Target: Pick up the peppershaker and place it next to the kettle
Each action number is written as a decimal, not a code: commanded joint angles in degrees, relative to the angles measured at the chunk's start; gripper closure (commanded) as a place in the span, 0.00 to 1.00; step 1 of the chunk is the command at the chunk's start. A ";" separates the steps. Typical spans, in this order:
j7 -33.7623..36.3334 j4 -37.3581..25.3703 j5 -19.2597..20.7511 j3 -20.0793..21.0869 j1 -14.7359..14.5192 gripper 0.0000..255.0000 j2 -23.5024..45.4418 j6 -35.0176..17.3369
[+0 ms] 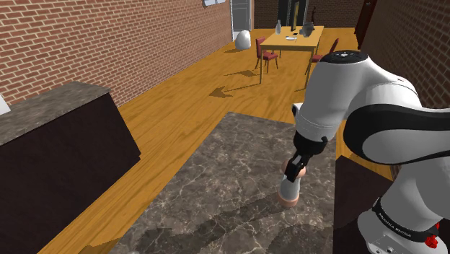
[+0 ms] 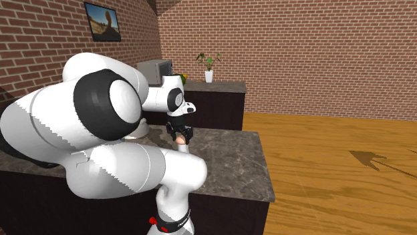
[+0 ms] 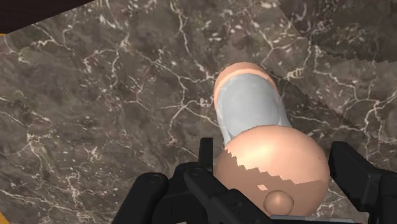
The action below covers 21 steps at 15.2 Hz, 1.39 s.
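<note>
Arm (image 1: 339,79) is big, round & white w/ dark grey bands (image 1: 404,119) at the joints. Black ring (image 1: 393,225) w/ tiny white letters near the bottom, plus a little red bit (image 1: 433,242). Gripper (image 3: 277,159) is all black, w/ 2 blocky fingers (image 3: 353,172).

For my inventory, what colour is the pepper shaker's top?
Peach, on the pepper shaker; clearest in wrist view.
</note>
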<state>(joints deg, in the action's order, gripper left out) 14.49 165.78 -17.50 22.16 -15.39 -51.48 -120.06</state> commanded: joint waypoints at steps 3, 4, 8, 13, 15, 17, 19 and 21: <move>-0.02 -2.12 0.87 -0.89 0.36 1.00 -1.23 3.32; -0.02 -2.75 1.11 -1.13 0.46 1.00 -1.51 4.22; -0.01 -5.39 2.02 -2.05 0.87 1.00 -2.38 7.69; 0.00 -8.91 3.08 -3.11 1.38 1.00 -2.96 11.75; 0.01 -10.37 3.47 -3.50 1.57 1.00 -3.06 13.31; 0.02 -11.87 3.85 -3.88 1.76 1.00 -3.09 14.82; 0.03 -13.40 4.22 -4.24 1.96 1.00 -3.05 16.31; 0.05 -14.96 4.56 -4.59 2.14 1.00 -2.95 17.77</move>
<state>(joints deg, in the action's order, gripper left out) 14.54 151.73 -13.15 17.78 -13.37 -54.52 -103.14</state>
